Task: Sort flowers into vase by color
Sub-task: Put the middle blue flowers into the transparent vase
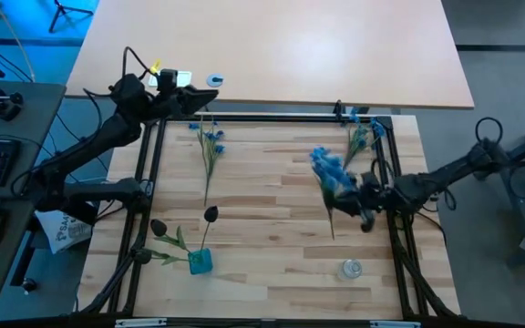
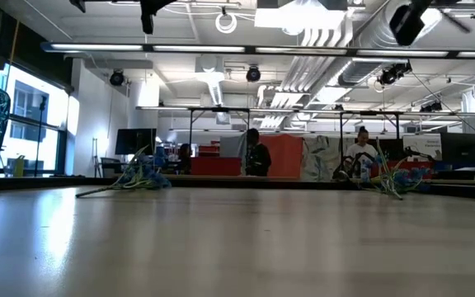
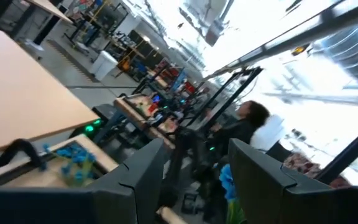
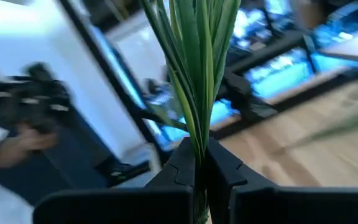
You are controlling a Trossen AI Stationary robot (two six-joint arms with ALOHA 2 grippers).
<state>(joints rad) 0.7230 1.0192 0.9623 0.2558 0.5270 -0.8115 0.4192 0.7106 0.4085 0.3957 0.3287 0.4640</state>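
Note:
My right gripper point(image 1: 365, 202) is over the table's right part, shut on a sprig of bright blue blossoms point(image 1: 331, 171) whose green stems point(image 4: 197, 93) run out past the fingers. My left gripper point(image 1: 190, 98) is open and empty at the table's far left corner; its fingers show wide apart in the left wrist view point(image 3: 191, 183). A blue vase point(image 1: 200, 262) near the front left holds three dark-budded leafy stems point(image 1: 210, 215). One blue sprig point(image 1: 210, 146) lies on the table at the far left, and another point(image 1: 363, 137) lies at the far right. My right gripper pinches the sprig's bundle of thin green stems point(image 4: 199, 163) between its two fingers. The fingers come about level from the table's right side and lie across the stems. The blossoms point(image 1: 328, 166) lie to the far side of the fingers, the stem end point(image 1: 333, 233) to the near side.
A small clear glass vase point(image 1: 351, 269) stands near the front right. A black frame point(image 1: 272, 118) runs round the table's edges. A second wooden table point(image 1: 272, 46) lies beyond the far edge. People show in the room behind point(image 2: 258, 155).

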